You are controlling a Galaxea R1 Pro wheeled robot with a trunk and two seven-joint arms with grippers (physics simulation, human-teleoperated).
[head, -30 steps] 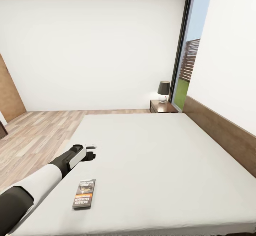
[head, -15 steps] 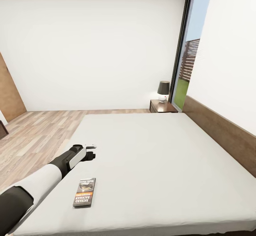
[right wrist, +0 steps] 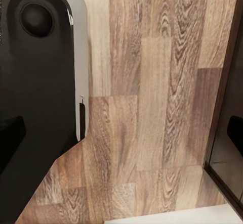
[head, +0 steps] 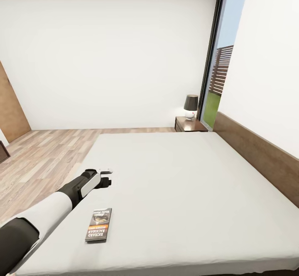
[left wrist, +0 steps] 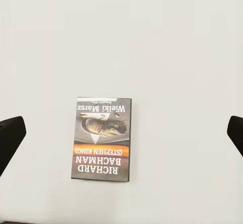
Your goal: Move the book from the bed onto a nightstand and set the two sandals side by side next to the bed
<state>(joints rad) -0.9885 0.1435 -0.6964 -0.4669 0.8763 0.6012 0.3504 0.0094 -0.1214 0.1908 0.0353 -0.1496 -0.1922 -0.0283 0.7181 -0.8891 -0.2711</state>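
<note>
The book (head: 98, 225), dark grey with an orange band, lies flat on the pale mattress of the bed (head: 187, 184) near its front left corner. My left gripper (head: 106, 177) hovers over the mattress a little beyond the book, apart from it. In the left wrist view the book (left wrist: 103, 138) lies below, between the two dark fingertips (left wrist: 10, 140), and the left gripper (left wrist: 121, 137) is open and empty. My right gripper (right wrist: 121, 135) is open over the wood floor (right wrist: 152, 107). A nightstand (head: 189, 125) stands at the bed's far corner. The two sandals are out of view.
A dark-shaded lamp (head: 191, 106) stands on the nightstand beside the tall window (head: 220, 81). The brown headboard (head: 257, 155) runs along the right wall. Plank floor (head: 45, 159) stretches left of the bed. A dark nightstand edge (right wrist: 228, 133) and a part of the robot's body (right wrist: 40, 82) flank the right gripper.
The whole picture shifted very slightly a second ago. The left arm and the book have kept their places since.
</note>
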